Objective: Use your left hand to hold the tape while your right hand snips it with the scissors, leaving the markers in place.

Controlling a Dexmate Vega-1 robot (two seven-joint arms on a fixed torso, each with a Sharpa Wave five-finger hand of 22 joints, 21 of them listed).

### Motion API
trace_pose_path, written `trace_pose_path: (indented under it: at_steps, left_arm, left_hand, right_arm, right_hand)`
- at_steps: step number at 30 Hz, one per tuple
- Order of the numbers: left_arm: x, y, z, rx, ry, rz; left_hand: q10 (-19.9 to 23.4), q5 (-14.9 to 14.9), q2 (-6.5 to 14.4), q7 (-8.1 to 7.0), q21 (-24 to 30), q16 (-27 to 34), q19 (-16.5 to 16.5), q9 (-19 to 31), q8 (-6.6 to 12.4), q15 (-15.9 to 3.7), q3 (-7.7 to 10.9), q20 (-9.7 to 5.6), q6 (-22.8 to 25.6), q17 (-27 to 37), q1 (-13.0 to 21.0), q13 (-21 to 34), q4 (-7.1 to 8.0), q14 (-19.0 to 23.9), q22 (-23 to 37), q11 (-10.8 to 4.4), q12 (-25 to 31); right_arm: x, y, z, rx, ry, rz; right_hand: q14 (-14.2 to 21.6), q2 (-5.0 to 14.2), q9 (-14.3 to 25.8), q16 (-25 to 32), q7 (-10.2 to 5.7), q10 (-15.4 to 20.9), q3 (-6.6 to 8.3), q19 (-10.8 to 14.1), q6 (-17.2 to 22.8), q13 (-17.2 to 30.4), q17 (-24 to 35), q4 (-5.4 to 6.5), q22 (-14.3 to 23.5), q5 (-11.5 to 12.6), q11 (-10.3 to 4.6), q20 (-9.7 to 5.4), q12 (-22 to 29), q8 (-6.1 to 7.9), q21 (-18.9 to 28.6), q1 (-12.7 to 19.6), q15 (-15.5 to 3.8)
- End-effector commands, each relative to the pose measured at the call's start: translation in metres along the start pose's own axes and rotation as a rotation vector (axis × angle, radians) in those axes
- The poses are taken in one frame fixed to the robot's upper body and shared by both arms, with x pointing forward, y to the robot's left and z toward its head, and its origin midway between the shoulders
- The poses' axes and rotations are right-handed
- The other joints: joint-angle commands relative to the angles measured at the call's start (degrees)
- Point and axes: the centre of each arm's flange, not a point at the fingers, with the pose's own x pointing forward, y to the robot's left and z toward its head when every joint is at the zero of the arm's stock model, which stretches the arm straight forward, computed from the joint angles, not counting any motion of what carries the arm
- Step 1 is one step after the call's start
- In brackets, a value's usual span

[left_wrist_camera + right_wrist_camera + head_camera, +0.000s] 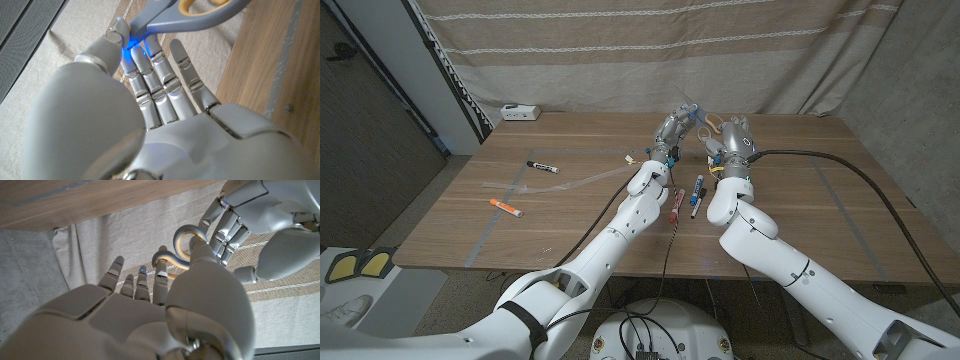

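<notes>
Lying on the worktop [800,190], markers [688,200] sit below both raised hands; a white box [519,113] stands far left; right hand [734,140] grips scissors [708,124] by the loops; left hand [672,130] meets the blades, fingers [150,70] extended; strips of tape visible.

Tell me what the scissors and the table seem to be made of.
Scissors: matte grey body, probably plastic-covered, with yellow-tan lining inside the handle loops; the blades are barely visible, so metal is only a guess. Table: wood or wood veneer, showing brown grain lines and a smooth, low-sheen finish.
</notes>
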Motion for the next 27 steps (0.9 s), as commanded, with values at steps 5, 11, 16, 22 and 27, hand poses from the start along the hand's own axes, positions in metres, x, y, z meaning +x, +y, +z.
trace_pose_path:
  at_steps: [5, 11, 16, 22, 27]
  left_arm:
    - [-0.0006, -0.0004, -0.0028, 0.012, 0.014, -0.01]
    - [-0.0002, 0.0, -0.005, 0.012, 0.027, -0.02]
    - [-0.0001, 0.0004, -0.0069, 0.011, 0.04, -0.023]
    - [0.0005, -0.0003, -0.0078, 0.011, 0.049, -0.035]
    - [0.0011, -0.0008, -0.009, 0.0, 0.06, -0.042]
  left_hand:
    - [0.41, 0.16, 1.18, 1.92, 0.38, 0.46, -0.28, 4.47, 0.26, -1.05, 5.97, -4.82, 2.14, 0.45, 0.43, 0.27, 5.51, 1.48, 0.2, -0.1, 0.43]
    - [0.43, 0.16, 1.19, 2.07, 0.45, 0.54, -0.24, 4.26, 0.16, -1.06, 5.99, -4.81, 2.25, 0.5, 0.4, 0.3, 5.52, 1.54, 0.21, -0.16, 0.46]
    - [0.45, 0.17, 1.14, 1.95, 0.5, 0.58, -0.28, 3.97, -0.03, -1.06, 6.02, -4.82, 2.26, 0.48, 0.41, 0.31, 5.48, 1.56, 0.2, -0.24, 0.47]
    - [0.47, 0.19, 1.12, 2.05, 0.55, 0.58, -0.31, 3.85, -0.15, -1.07, 6.05, -4.79, 2.17, 0.42, 0.41, 0.11, 5.46, 1.55, 0.19, -0.2, 0.36]
    - [0.23, 0.19, 1.15, 2.06, 0.62, 0.65, -0.27, 3.88, -0.15, -1.07, 6.07, -4.76, 2.14, 0.47, 0.39, 0.43, 5.48, 1.58, 0.2, -0.23, 0.46]
  right_arm:
    - [0.006, -0.0028, -0.0081, -0.001, 0.029, 0.003]
    - [0.0081, -0.0035, -0.0107, -0.007, 0.037, -0.005]
    - [0.0106, -0.0043, -0.0136, -0.003, 0.043, -0.006]
    - [0.0119, -0.0041, -0.0149, -0.002, 0.038, -0.014]
    - [0.0125, -0.0027, -0.0145, -0.02, 0.039, -0.017]
  right_hand:
    - [0.68, -0.34, 0.09, 0.42, 0.69, 0.25, 0.11, 0.72, -0.2, 0.19, 0.18, 0.21, 0.18, -0.35, -0.19, -0.39, -0.2, -0.13, 0.0, 0.82, 0.0]
    - [1.32, -0.25, 0.1, 0.55, 0.31, 0.69, 0.24, 1.24, 0.51, 0.19, 0.18, 0.18, 0.21, -0.59, -0.56, -0.86, -0.1, 0.1, 0.06, 1.38, -0.53]
    - [1.75, -0.2, 0.1, 0.61, 0.04, 1.14, 0.33, 1.54, 0.96, 0.19, 0.17, 0.13, 0.22, -0.74, -0.87, -0.97, 0.04, 0.24, 0.09, 1.77, -0.79]
    - [2.26, -0.19, 0.11, 0.63, -0.73, 1.9, 0.44, 1.93, 1.44, 0.2, 0.17, 0.1, 0.24, -0.97, -1.72, -1.27, 0.26, 0.35, 0.1, 2.35, -1.15]
    - [2.54, -0.22, 0.15, 0.56, -2.55, 1.85, 0.46, 1.94, 0.62, 0.21, 0.17, 0.16, 0.27, -1.22, -2.08, -1.7, 0.14, -0.05, -0.04, 2.75, -1.24]
